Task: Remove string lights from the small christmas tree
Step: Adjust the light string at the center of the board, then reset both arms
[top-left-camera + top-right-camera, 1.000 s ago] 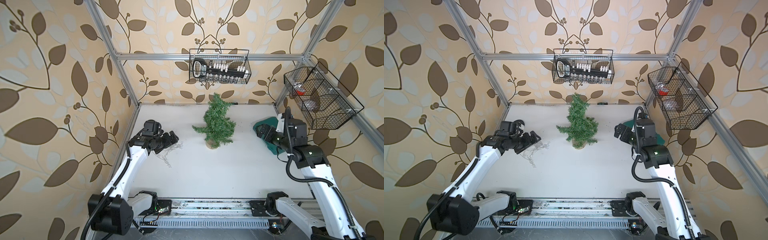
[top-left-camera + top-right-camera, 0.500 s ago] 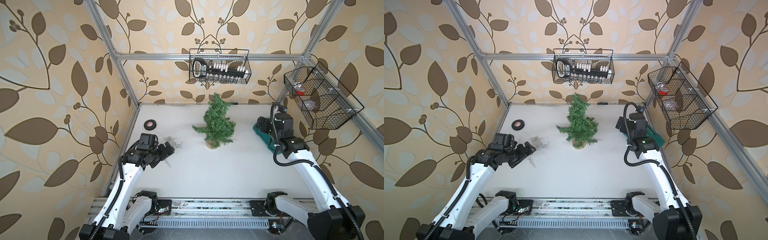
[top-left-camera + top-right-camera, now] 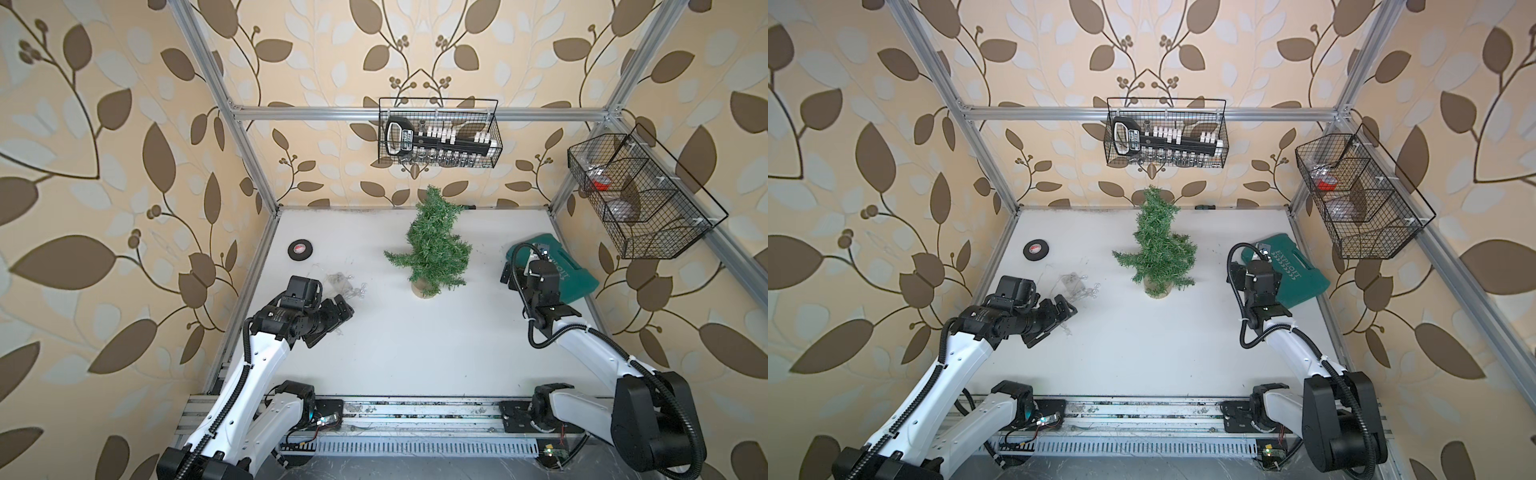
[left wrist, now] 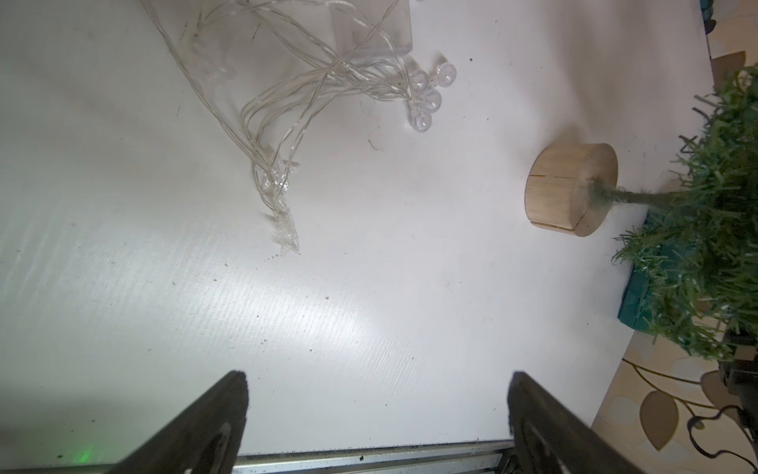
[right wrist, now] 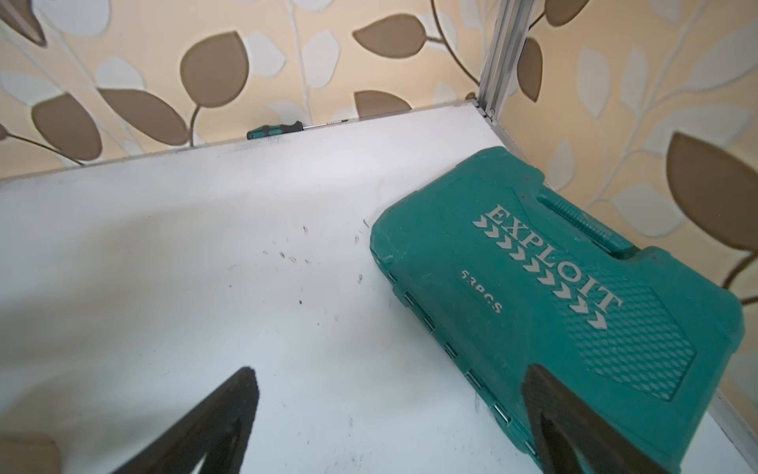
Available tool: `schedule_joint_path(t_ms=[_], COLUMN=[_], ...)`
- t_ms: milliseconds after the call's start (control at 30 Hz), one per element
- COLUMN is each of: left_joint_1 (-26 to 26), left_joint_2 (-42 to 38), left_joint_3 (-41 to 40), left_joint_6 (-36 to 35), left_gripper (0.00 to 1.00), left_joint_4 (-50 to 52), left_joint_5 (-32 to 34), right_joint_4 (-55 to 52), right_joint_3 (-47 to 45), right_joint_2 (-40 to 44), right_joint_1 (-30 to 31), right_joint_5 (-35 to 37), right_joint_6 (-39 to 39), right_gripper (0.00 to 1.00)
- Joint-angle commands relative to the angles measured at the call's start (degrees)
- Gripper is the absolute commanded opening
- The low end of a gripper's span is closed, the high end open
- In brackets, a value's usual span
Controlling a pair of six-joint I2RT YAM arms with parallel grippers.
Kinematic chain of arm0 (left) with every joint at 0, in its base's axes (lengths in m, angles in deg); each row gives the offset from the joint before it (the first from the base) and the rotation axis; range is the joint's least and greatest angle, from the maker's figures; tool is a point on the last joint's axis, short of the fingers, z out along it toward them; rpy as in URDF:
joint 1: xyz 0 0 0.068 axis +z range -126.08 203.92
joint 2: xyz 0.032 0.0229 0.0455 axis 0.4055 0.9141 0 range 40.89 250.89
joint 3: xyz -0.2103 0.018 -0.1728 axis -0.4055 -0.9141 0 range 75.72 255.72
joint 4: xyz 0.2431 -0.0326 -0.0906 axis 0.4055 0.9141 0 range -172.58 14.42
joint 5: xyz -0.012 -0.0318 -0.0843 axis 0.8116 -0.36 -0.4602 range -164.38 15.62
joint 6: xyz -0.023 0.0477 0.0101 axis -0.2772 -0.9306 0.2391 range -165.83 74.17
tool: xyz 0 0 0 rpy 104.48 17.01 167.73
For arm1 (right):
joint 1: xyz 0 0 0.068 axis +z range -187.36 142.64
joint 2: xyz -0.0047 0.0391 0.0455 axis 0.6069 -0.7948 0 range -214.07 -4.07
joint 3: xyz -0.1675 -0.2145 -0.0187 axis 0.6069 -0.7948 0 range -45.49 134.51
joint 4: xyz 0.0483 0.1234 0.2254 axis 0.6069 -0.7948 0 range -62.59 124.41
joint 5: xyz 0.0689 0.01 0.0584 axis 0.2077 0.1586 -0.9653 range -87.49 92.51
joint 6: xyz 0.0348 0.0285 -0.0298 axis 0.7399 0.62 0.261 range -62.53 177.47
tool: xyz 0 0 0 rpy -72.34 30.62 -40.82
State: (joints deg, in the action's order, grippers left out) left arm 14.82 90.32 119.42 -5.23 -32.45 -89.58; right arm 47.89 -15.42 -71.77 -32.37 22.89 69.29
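The string lights (image 3: 343,286) (image 3: 1075,286) lie in a loose heap on the white table, off the tree, with clear bulbs and a clear box showing in the left wrist view (image 4: 328,78). The small christmas tree (image 3: 434,249) (image 3: 1158,249) stands upright at mid table on its round tan base (image 4: 570,188), bare of wire. My left gripper (image 3: 345,308) (image 4: 377,377) is open and empty, just in front of the heap. My right gripper (image 5: 389,373) is open and empty, beside a green case, far right of the tree.
A black tape roll (image 3: 301,250) lies near the left wall. The green tool case (image 3: 575,276) (image 5: 574,287) sits at the right edge. A screwdriver (image 5: 275,129) lies along the back wall. Wire baskets hang on the back wall (image 3: 438,133) and the right wall (image 3: 640,195).
Both arms have drawn back toward the front. The left gripper has moved off the heap of lights and uncovered the tape roll. The right gripper has pulled in beside the green case.
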Motion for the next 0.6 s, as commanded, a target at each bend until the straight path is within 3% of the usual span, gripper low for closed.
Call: schedule_joint_path(t_ms=[0,233,567], left_joint_1=[-0.89,-2.15,-2.50], left_joint_2=[-0.84,0.28,1.95], left_joint_3=[-0.55,-0.25,1.37], left_joint_6=[-0.46,-2.27,-4.11], left_gripper=[0.99,0.99,0.99], left_joint_4=[1.84,2.61,2.78], left_joint_5=[-0.19,1.22,2.47], right_joint_4=[7.75,22.67,33.57], right_joint_3=[-3.00,-9.09,-11.11], right_joint_2=[-1.88,-6.32,-10.93], right_joint_1=[-0.10,-0.14,-0.15], right_joint_5=[0.40,1.48,-3.13], right_joint_6=[-0.92,-0.81,-8.15], right_gripper=[1.00,1.00,1.00])
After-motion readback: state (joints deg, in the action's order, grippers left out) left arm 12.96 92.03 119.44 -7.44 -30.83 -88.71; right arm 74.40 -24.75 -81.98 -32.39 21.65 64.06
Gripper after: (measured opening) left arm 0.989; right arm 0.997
